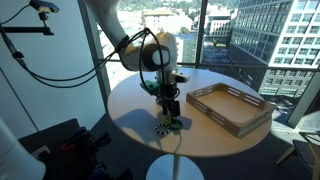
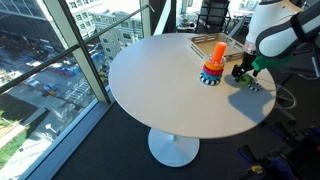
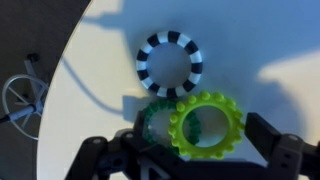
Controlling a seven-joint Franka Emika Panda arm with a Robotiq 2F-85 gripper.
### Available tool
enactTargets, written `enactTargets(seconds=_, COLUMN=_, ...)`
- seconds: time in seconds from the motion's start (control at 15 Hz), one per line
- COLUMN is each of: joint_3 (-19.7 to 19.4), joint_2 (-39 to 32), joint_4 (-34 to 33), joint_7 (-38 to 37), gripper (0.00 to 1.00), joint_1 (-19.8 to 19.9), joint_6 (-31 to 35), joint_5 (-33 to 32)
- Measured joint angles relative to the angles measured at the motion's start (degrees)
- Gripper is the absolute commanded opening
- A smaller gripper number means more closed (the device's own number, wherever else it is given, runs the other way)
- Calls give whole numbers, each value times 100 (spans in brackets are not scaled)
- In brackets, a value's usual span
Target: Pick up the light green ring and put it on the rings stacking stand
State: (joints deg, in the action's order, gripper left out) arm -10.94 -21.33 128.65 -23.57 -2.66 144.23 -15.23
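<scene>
Bench (image 2: pixel 150 80): round and white, on one central foot; it stands beside a wall of windows (image 2: pixel 60 60).
Gripper (image 3: pixel 198 140): it hangs low over the bench edge, pointing down; the jaws are apart, one dark finger (image 3: pixel 282 155) on each side of the light green ring; I cannot tell if they touch it.
Light green ring (image 3: pixel 207 103): it lies flat on the bench, between the fingers; bright yellow-green with a knobbly outer rim; it is not on the post.
Dark green ring (image 3: pixel 152 118): thinner and darker; it lies partly under the light green ring, on the side of the left part of the wrist view; the two overlap.
Striped ring (image 3: pixel 143 62): black and white; flat on the bench, just beside the two green rings and higher in the wrist view; it seems apart from them, but only by a little.
Rings stacking stand (image 2: pixel 212 66): an upright orange post with some coloured rings around its foot; in an exterior view it stands near the gripper, between the gripper and the middle of the bench; its top is bare.
Tray (image 1: pixel 232 110): a large rectangular one with low walls; it rests on the bench beyond the stand, well apart from the three loose rings.
Arm (image 1: pixel 130 45): white; it reaches down from above to the rings.
</scene>
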Motion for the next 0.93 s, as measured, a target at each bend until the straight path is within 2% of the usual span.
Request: enactTargets(seconds=0.93, joint_3=2, joint_2=-27, joint_4=-19, joint_7=0, gripper=100, joint_1=-24, joint_6=96, joint_5=20)
